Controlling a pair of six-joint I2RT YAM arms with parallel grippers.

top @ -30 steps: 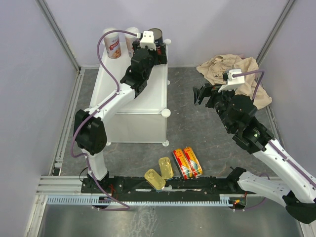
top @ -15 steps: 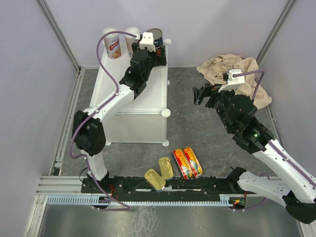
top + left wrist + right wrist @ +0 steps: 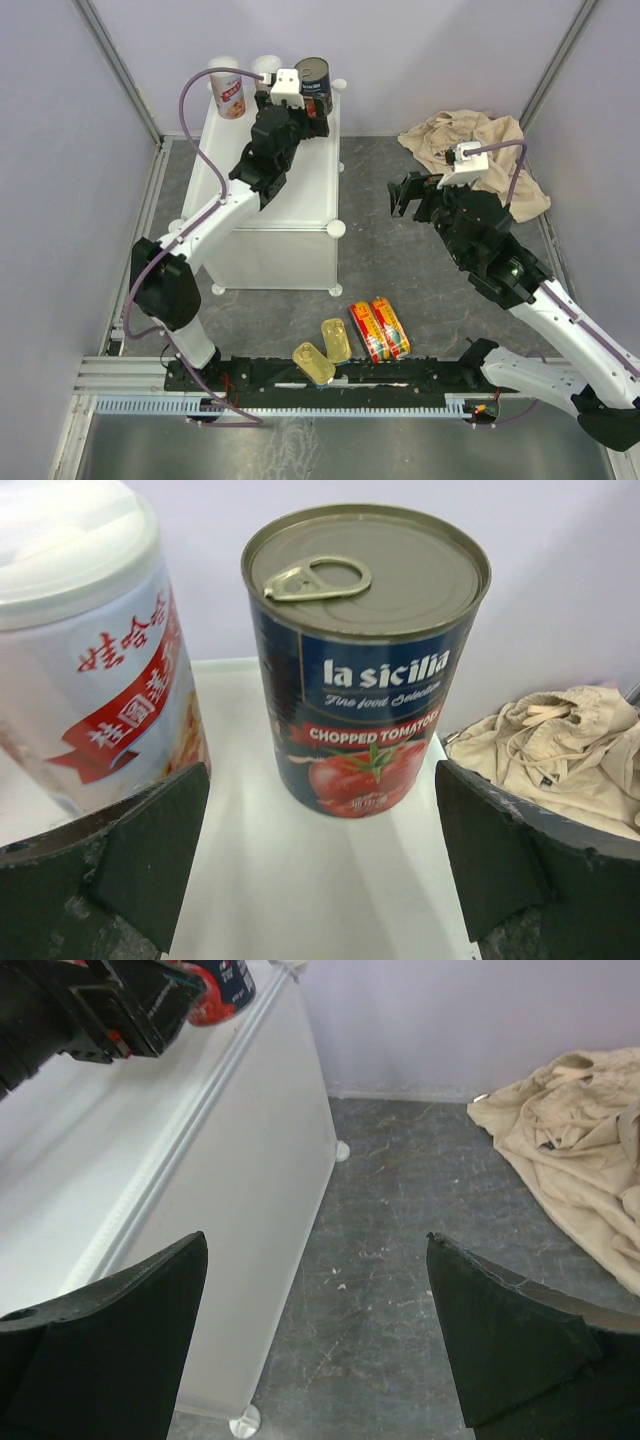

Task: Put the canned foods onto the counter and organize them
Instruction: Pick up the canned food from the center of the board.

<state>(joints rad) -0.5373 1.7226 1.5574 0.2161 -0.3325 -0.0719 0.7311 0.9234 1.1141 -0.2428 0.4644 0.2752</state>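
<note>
Left tool (image 3: 320, 855): spread wide, nothing clamped, pads clear of everything. Framed between the fingers but beyond them: dark can (image 3: 365, 680), upright on the counter (image 3: 300, 200), far right corner, pull-tab up. Just left of it, a white-and-red can (image 3: 90, 680), small gap, no contact visible. Second white-and-red can (image 3: 228, 92) further left along the far edge. Three of seven up, in a row at the back.

Right tool (image 3: 315, 1325): also spread, empty, hanging over bare worktop (image 3: 400, 260) right of the counter, aimed at its right side wall. Beige cloth (image 3: 470, 140) off at the far right, not part of the job.

Step, as read: tail end of the dark-can placement, tool not yet clear of the row. Left to do: two gold tins (image 3: 336, 338) (image 3: 313, 362) and two red-yellow tins (image 3: 366, 331) (image 3: 390, 325), lying flat side by side at the near edge of the worktop, well apart from both tools.

Next move, likely: back the left tool straight off toward near without clipping either can, then drop to the near edge for a flat tin. Calls for a top-down pinch across the narrow side: low, closely packed targets. Gold pair touching or nearly, can't tell which. Right tool nearer the red-yellow pair, so a fair candidate for those.

Pose: left arm (image 3: 215, 210) stretched long from the near left, diagonal across the counter top, wrist near the far edge, tool pointing far. Right arm (image 3: 500, 265) folded, coming in from the near right toward centre, tool facing left and far.
</note>
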